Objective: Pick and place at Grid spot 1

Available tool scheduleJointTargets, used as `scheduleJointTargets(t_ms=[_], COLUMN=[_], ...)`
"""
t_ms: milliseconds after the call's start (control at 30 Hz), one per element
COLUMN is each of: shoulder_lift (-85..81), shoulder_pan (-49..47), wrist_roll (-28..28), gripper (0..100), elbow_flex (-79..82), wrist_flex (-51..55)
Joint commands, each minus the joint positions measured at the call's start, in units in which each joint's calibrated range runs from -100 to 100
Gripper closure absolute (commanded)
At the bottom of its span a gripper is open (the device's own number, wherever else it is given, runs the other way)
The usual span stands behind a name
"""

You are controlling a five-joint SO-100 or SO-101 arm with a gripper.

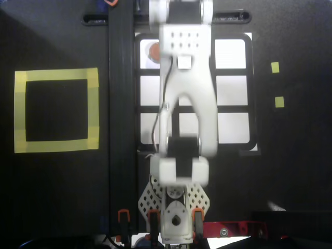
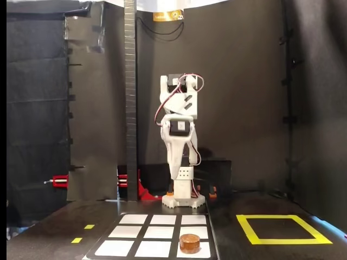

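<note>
sitting in grid spot 1 (image 1: pixel 151 53), a brown puck (image 2: pixel 189 243).

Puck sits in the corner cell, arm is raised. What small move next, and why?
Probably just fold the arm down to rest above its base. The brown puck lies inside the upper-left grid cell in the overhead view, and the arm stands folded back, clear of it.

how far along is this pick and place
Placing looks done: the small brown round puck sits alone in the upper-left white grid cell of the overhead view. The white arm stands folded over its base, clear of the puck. Nothing is visibly held; its gripper is not clearly visible.
</note>
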Motion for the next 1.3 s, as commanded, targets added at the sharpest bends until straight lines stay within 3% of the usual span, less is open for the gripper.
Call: scheduleJointTargets(t_ms=[0,267,400,767,1100,1267], shoulder_lift=[-11.5,-42.1,-59.1,-89.1,-89.1,-89.1], shoulder_pan=[0.0,-2.0,-2.7,-1.9,-2.7,-1.9], wrist_roll=[-0.5,-0.6,-0.7,-1.4,-1.3,-1.3], gripper=[100,100,100,100,100,100], elbow_flex=[11.3,56.2,74.8,102.5,103.0,103.0], wrist_flex=[-8.5,-43.3,-50.8,-50.8,-39.6,-39.3])
